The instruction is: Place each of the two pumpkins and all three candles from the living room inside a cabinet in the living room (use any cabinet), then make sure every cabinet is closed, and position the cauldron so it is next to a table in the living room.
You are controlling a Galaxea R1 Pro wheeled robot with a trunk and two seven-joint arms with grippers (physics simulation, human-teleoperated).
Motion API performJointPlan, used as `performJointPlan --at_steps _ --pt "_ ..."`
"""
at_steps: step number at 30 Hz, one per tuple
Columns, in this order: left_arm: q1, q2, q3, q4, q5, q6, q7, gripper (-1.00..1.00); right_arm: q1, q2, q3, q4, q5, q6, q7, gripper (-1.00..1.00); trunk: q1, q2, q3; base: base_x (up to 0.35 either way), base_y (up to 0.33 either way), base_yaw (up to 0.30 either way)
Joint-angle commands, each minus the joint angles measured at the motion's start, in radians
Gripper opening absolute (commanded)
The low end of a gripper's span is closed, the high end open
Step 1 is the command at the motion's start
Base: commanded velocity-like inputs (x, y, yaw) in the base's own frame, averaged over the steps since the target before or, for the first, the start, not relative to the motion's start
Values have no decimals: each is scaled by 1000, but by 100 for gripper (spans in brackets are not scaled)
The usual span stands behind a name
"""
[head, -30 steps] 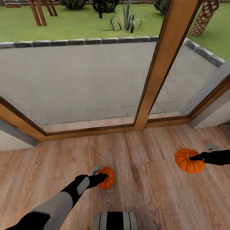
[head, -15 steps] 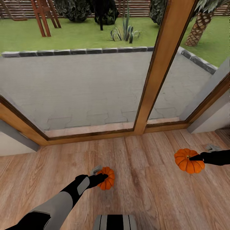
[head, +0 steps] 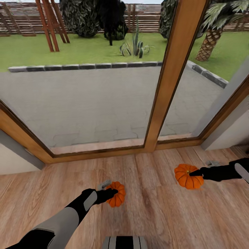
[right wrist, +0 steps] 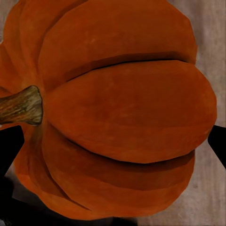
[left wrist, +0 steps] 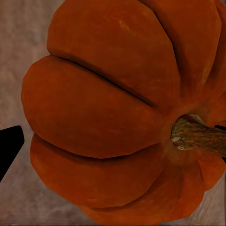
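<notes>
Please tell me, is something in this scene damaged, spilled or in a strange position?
Nothing stands out. Each end effector, left and right, holds one intact orange pumpkin, left pumpkin and right pumpkin, above the wooden floor before the window.

Low in the frame, left of centre, the left gripper (head: 111,193) is closing on a small orange pumpkin (head: 117,194) above the wooden floor (head: 155,214). At the right edge, the right gripper (head: 194,172) is reaching in and gripping a second pumpkin (head: 186,176), which is sitting slightly higher in the frame. Behind them, a large window with a wooden frame (head: 173,72) is filling the upper frame, looking out on a grey paved patio (head: 97,100), a lawn (head: 86,52), a palm tree (head: 211,38) at upper right and a wooden fence (head: 145,17).
</notes>
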Motion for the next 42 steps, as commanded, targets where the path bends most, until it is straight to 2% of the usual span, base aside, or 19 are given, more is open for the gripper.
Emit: performJointPlan --at_steps 1,6,20,26,35,42 --pt "0 0 -7 -2 5 16 2 -100 -2 31 2 4 9 0 5 -100 -1 0 5 0 0 0" --pt "0 -3 -7 -14 6 24 1 -100 -2 61 2 21 10 0 4 -100 -3 1 32 0 0 0" --pt "0 -1 -7 -20 2 26 6 -100 -2 67 2 25 11 0 4 -100 -9 4 96 0 0 0" --pt "0 -1 -6 -18 5 27 112 -100 -2 67 2 27 11 0 3 -100 -12 6 119 0 0 0" --pt "0 -1 -7 -17 7 27 116 -100 -2 68 4 52 11 0 3 -100 -16 8 154 0 0 0" --pt "0 -2 -9 -11 5 28 116 -100 -2 101 4 55 11 0 3 -100 -19 10 181 0 0 0"
